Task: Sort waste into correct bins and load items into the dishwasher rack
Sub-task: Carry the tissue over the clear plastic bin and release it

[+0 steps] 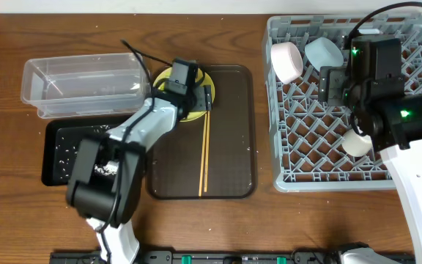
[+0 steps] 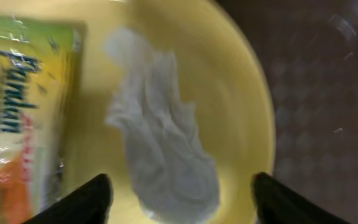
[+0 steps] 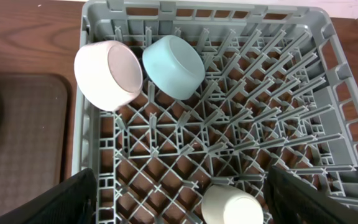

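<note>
My left gripper (image 2: 179,199) is open just above the yellow plate (image 2: 241,112), its fingers either side of the crumpled white paper scrap (image 2: 163,149). The green-and-orange snack wrapper (image 2: 23,106) lies on the plate to the left. In the overhead view the plate (image 1: 202,79) sits on the brown tray, mostly hidden by my left gripper (image 1: 184,86). Wooden chopsticks (image 1: 204,158) lie on the tray. My right gripper (image 3: 179,199) is open and empty over the grey dishwasher rack (image 3: 347,106), which holds the white bowl (image 3: 107,74), light blue bowl (image 3: 174,65) and pale cup (image 3: 232,206).
The clear tub (image 1: 83,84) stands at the back left. The black tray (image 1: 68,150), with rice grains on it, lies in front of it. The dark brown serving tray (image 1: 229,176) is in the middle. The rack (image 1: 313,158) fills the right side.
</note>
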